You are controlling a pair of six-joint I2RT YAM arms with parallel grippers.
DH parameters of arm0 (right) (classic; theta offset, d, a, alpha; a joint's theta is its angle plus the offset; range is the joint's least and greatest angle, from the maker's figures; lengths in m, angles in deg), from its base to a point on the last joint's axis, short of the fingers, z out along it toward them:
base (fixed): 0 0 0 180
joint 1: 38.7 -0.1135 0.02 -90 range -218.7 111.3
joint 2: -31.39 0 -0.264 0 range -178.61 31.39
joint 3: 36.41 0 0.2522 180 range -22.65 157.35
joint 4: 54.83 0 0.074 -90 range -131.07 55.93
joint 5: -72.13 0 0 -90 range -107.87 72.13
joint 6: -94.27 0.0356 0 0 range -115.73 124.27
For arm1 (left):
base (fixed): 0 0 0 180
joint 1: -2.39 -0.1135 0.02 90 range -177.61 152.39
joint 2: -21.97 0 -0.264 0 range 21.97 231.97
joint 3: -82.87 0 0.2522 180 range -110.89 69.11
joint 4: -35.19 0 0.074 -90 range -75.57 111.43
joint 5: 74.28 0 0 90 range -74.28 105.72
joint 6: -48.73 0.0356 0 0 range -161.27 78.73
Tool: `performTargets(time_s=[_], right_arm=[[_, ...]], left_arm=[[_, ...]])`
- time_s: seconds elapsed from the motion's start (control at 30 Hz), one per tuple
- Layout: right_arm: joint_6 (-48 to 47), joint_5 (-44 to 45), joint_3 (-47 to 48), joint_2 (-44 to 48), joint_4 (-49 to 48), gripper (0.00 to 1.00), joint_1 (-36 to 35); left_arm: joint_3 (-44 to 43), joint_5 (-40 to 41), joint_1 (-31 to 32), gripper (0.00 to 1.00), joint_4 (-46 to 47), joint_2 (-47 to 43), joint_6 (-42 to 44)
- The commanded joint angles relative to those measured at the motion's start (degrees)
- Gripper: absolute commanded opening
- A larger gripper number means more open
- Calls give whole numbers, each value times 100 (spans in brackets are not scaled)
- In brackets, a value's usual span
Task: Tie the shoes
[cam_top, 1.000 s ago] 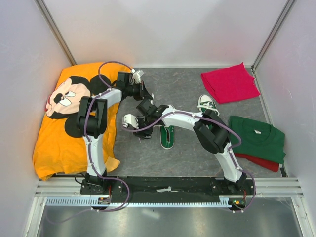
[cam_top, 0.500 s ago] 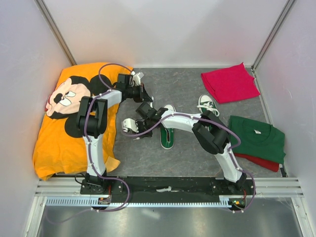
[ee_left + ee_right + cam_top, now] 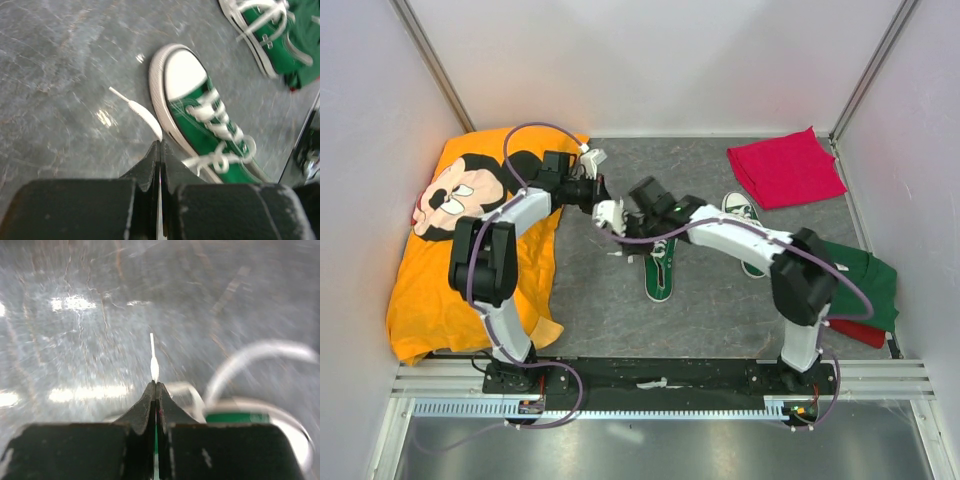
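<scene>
One green shoe [image 3: 660,275] with a white toe cap lies mid-table, its laces loose; the left wrist view shows it [image 3: 205,120] just right of the jaws. The second shoe [image 3: 738,208] lies to its right, partly hidden by the right arm. My left gripper [image 3: 600,193] is shut on a white lace end [image 3: 142,114] that sticks out past its tips [image 3: 160,144]. My right gripper [image 3: 620,228] is shut on the other lace end [image 3: 153,362], whose tip pokes out between the closed jaws [image 3: 156,385]. A lace loop [image 3: 250,357] curves beside it.
An orange Mickey shirt [image 3: 470,240] covers the left of the table under the left arm. A red cloth [image 3: 785,165] lies at the back right. A folded green shirt [image 3: 855,280] sits on a red one [image 3: 850,330] at the right. Walls enclose three sides.
The right gripper has shut on a lace end and moved from the shoe's near left toward the back. The left arm's elbow swung left, still holding its lace.
</scene>
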Motion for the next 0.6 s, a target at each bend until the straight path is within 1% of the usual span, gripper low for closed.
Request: performTargets(time_s=[0.0,0.03,0.07,0.23,0.3,0.33,0.4,0.43,0.53,0.57], right_arm=[[593,-546,-366,919,681,0,462],[637,-609,-471,1034,752,0,611],[681,-661,-698,1157,865,0,683],[830,-837,-1262,1790,1200,0,1086],[839,-855,-1535,1983,1332,0,1184],[848,-847,-1631,2037,1341,0,1263],[883,-803,-1851,2125,1332,0,1324],[935,-794,-1895,2142,1298,0,1360],[1374,-811,-2027,2142,964,0,1439],[1628,-811,-2123,2143,693,0,1439]], left_arm=[[341,-214,-41,1,-1056,-655,1465],[412,-179,-41,2,-1172,-734,1754],[500,-118,-41,2,-1269,-909,1861],[1089,357,-68,1,-1866,-1402,2563],[1247,410,-77,2,-2095,-1603,2871],[1291,375,-77,1,-2384,-1674,3299],[1510,296,-68,2,-2553,-1893,3653],[1590,252,-68,2,-2640,-1956,3977],[1836,173,20,2,-2773,-2044,4619],[1880,173,55,1,-2773,-2070,4709]])
